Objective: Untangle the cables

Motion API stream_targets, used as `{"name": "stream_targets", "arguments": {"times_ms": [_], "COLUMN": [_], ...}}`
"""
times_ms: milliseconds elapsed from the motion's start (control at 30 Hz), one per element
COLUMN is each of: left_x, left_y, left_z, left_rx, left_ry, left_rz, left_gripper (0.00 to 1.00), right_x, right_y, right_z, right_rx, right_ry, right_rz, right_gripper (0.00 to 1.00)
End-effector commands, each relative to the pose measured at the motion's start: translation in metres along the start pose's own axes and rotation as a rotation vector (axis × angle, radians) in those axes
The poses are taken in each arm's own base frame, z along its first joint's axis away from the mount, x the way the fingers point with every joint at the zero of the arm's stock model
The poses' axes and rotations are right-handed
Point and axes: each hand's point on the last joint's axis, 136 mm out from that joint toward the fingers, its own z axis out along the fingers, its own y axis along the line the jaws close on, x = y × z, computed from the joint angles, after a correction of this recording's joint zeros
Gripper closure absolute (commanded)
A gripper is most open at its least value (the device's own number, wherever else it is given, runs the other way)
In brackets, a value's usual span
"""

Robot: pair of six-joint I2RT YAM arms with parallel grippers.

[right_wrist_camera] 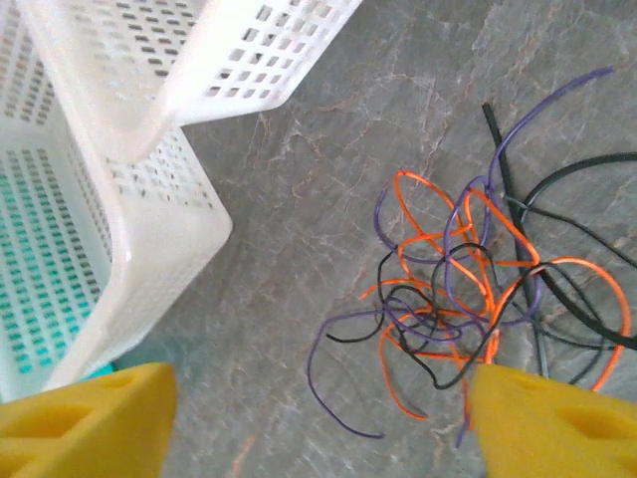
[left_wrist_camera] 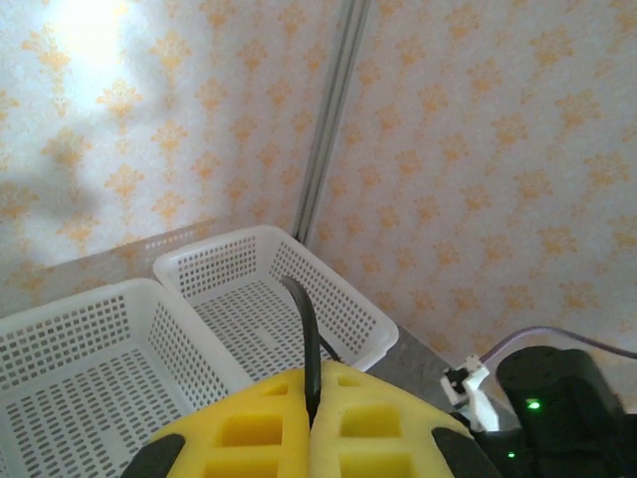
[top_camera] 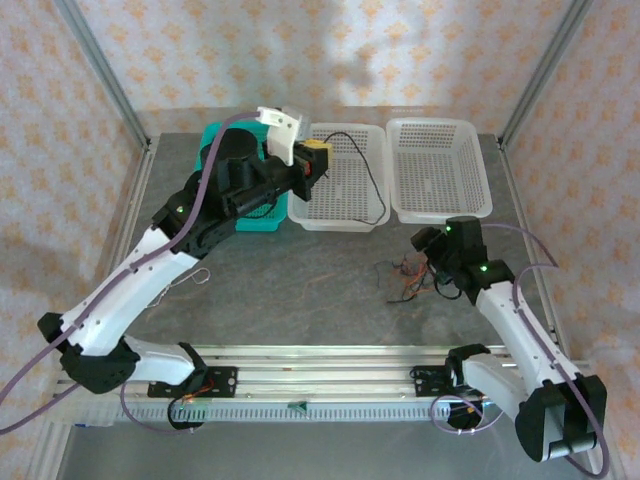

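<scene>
My left gripper (left_wrist_camera: pixel 312 423) is shut on a black cable (left_wrist_camera: pixel 310 339), which rises in a curve from between the yellow fingers. In the top view that gripper (top_camera: pixel 315 158) is raised over the middle white basket (top_camera: pixel 340 224), and the black cable (top_camera: pixel 368 165) arcs down into it. A tangle of orange, purple and black cables (right_wrist_camera: pixel 468 299) lies on the grey table. My right gripper (right_wrist_camera: pixel 323 418) hovers open just above it. The bundle's near edge reaches the right fingertip, and nothing is between the fingers. From above, the tangle (top_camera: pixel 405 277) sits just left of the right gripper (top_camera: pixel 428 250).
A second white basket (top_camera: pixel 440 214) stands to the right of the middle one, and a teal basket (top_camera: pixel 255 225) lies partly under the left arm. A thin pale wire loop (top_camera: pixel 198 275) lies beside the left arm. The white basket wall (right_wrist_camera: pixel 149 249) is close on the right gripper's left.
</scene>
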Motion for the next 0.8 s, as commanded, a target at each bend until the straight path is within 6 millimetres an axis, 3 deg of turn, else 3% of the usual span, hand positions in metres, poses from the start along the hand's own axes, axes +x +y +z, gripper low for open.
{"name": "stream_targets", "arguments": {"times_ms": [0,167,300,400,567,667,767], "left_x": [-0.014,-0.007,-0.001,0.003,0.014,0.017,0.018], "left_y": [0.001,-0.002,-0.005,-0.008,-0.014,-0.023,-0.027], "left_z": [0.004,0.015,0.024,0.031,0.041,0.04,0.037], "left_rx": [0.0,0.022,0.038,0.056,0.101,0.151,0.178], "left_ry": [-0.037,-0.011,0.032,0.064,0.118,0.131,0.134], "left_rz": [-0.012,-0.016,-0.005,-0.006,-0.005,0.007,0.037], "left_gripper": [1.0,1.0,1.0,1.0,1.0,1.0,1.0], "right_x": [-0.01,-0.057,-0.092,-0.103,-0.088,-0.061,-0.032], "right_y": [-0.004,0.029,0.052,0.074,0.127,0.159,0.18], "right_z": [-0.021,-0.064,-0.101,-0.126,-0.158,-0.166,-0.164], "right_rx": [0.068,0.033,-0.032,-0.124,-0.335,-0.505,-0.641], "right_ry": [-0.036,-0.256,-0.481,-0.591,-0.599,-0.516,-0.392], "right_rz": [-0.07,-0.197,-0.283,-0.374,-0.646,-0.83,-0.994], "right_gripper": [0.15,0.02,0.01,0.0,0.02,0.05,0.0]}}
